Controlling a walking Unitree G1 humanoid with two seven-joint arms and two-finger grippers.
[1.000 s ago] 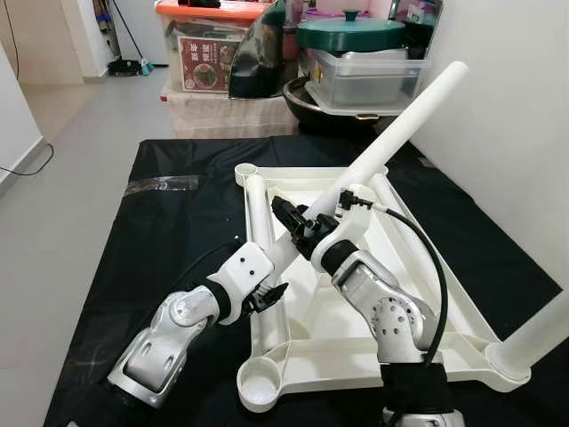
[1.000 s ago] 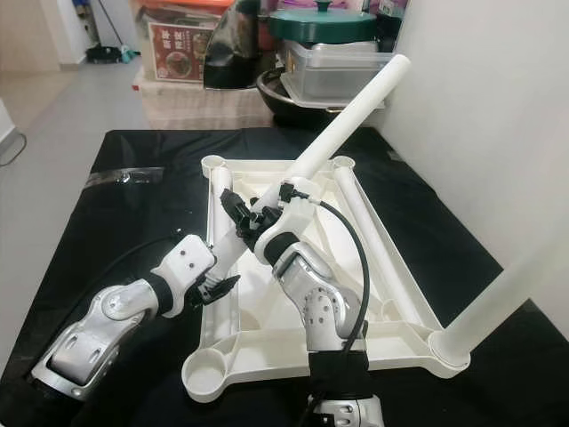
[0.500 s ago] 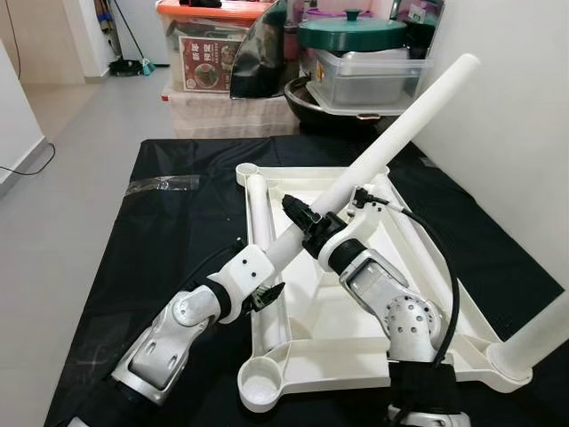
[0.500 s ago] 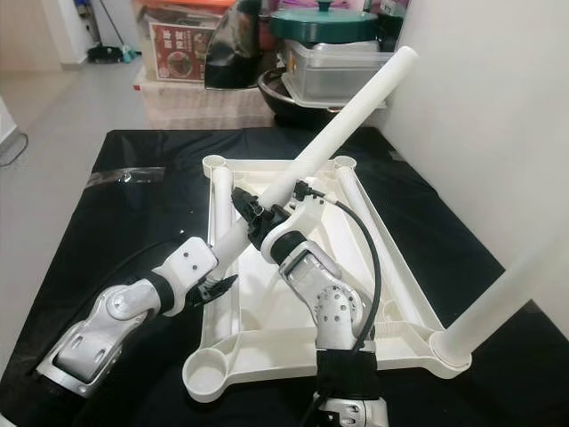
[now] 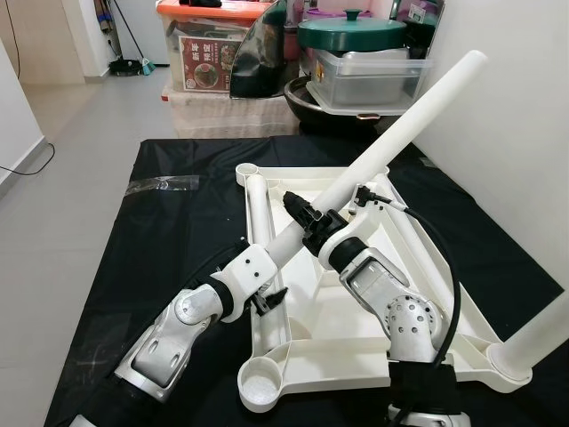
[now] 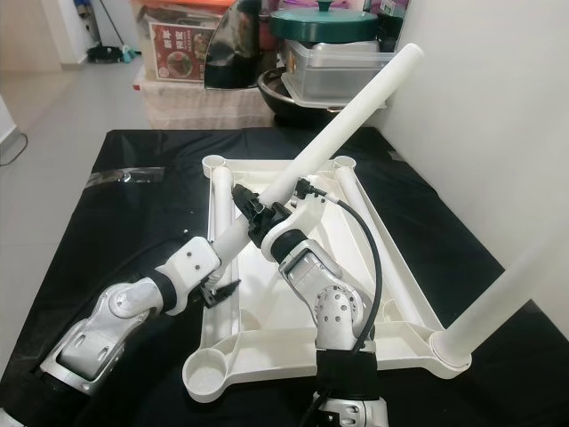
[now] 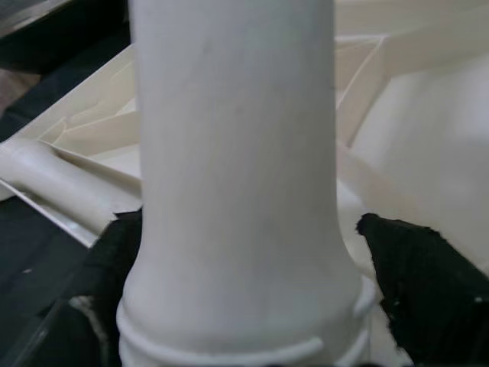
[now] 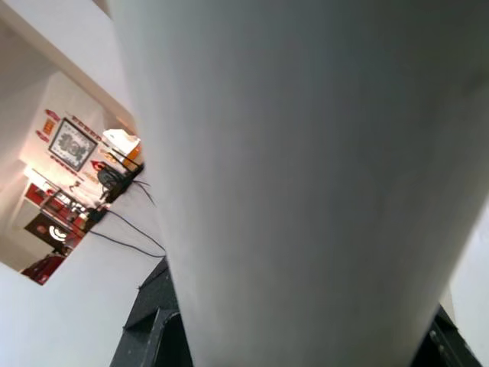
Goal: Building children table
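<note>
Honestly, only my right gripper point(image 5: 302, 213) seems to pinch the leg point(image 5: 382, 151), which could slip off the tabletop point(image 5: 356, 342) if tilted.

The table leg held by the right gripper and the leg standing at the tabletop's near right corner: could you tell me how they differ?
The held leg slants over the upturned tabletop, gripped by the right gripper; its lower end is free. The corner leg sits seated in its socket, untouched, rising out of frame. Both are plain white tubes.
</note>
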